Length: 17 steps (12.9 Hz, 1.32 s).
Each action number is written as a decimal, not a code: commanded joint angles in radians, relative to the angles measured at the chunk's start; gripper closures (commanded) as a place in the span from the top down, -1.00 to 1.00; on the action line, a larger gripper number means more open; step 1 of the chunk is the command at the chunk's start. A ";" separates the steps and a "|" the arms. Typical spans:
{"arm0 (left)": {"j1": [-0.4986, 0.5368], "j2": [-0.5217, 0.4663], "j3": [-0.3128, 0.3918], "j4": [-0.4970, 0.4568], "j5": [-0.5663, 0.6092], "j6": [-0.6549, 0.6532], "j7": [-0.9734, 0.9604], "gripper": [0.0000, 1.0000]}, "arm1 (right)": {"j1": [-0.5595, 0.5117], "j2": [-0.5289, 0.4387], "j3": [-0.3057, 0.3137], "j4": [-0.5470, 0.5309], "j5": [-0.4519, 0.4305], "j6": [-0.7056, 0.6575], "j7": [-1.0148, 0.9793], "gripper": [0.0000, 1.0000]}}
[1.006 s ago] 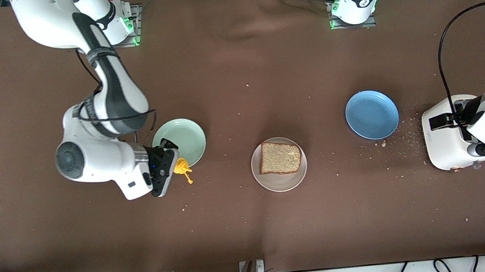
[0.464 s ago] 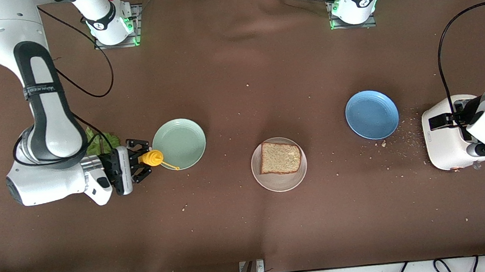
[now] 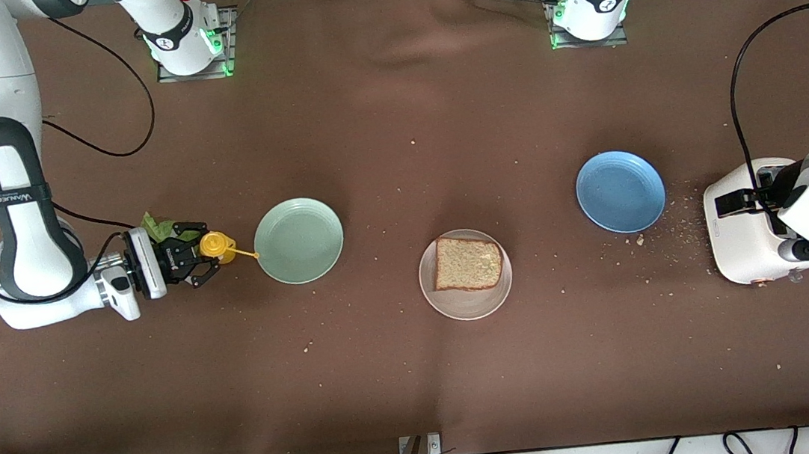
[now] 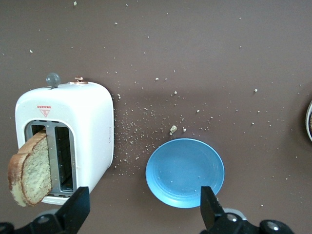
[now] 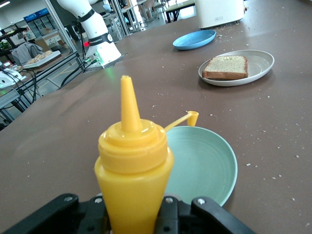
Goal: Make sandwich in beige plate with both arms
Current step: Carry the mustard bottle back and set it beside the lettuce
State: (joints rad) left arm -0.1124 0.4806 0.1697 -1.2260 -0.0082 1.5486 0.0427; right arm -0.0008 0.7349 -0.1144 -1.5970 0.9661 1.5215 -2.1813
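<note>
One brown bread slice [image 3: 468, 262] lies on the beige plate [image 3: 433, 295] at the table's middle; both also show in the right wrist view, the slice [image 5: 225, 67] on the plate [image 5: 261, 61]. A second slice [image 4: 30, 170] sticks out of the white toaster [image 4: 87, 122]. The green lettuce leaf [image 3: 158, 226] lies on the cloth beside the right hand. My right gripper [image 3: 200, 252] is shut on a yellow squeeze bottle [image 5: 134, 165], next to the mint-green plate [image 3: 299, 239]. My left gripper [image 4: 144, 214] is open and empty, high over the toaster's edge.
A blue plate [image 3: 620, 191] sits between the beige plate and the toaster [image 3: 740, 237], with crumbs scattered around it. The bottle's tethered cap [image 5: 192, 116] hangs over the mint-green plate's rim. A black cable loops above the toaster.
My right arm has swung toward its end of the table with the yellow bottle, uncovering the lettuce leaf. The left arm has not moved.
</note>
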 commanded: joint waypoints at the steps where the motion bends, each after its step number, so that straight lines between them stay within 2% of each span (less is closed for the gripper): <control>1: -0.001 -0.008 0.001 -0.007 -0.009 -0.004 0.000 1.00 | -0.039 0.017 0.019 -0.055 0.039 -0.014 -0.177 -1.00; 4: -0.001 -0.008 0.001 -0.007 -0.009 -0.004 0.000 1.00 | -0.050 0.078 0.019 -0.057 0.075 -0.024 -0.284 -1.00; 5: -0.001 -0.010 0.001 -0.007 -0.009 -0.004 0.000 1.00 | -0.051 0.089 0.019 -0.057 0.082 -0.029 -0.282 -0.80; 6: -0.001 -0.008 0.001 -0.007 -0.009 -0.004 0.000 1.00 | -0.051 0.089 0.019 -0.060 0.086 -0.030 -0.269 -0.10; 7: -0.001 -0.008 0.001 -0.007 -0.009 -0.005 0.000 1.00 | -0.053 0.081 0.019 -0.060 0.091 -0.030 -0.247 0.81; 8: -0.001 -0.008 0.001 -0.007 -0.009 -0.005 0.000 1.00 | -0.051 0.071 0.019 -0.058 0.088 -0.033 -0.215 1.00; 10: -0.001 -0.008 0.001 -0.007 -0.009 -0.004 0.000 1.00 | -0.050 0.032 0.001 -0.051 0.054 -0.040 -0.151 1.00; 14: -0.001 -0.008 0.001 -0.007 -0.009 -0.004 0.000 1.00 | -0.050 -0.080 -0.034 -0.050 -0.096 -0.049 0.029 1.00; 17: -0.001 -0.010 0.001 -0.007 -0.009 -0.004 0.000 1.00 | -0.048 -0.169 -0.041 -0.047 -0.258 0.000 0.245 1.00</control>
State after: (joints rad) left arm -0.1125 0.4807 0.1696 -1.2261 -0.0082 1.5486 0.0427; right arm -0.0450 0.6327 -0.1610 -1.6291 0.7978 1.4913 -2.0603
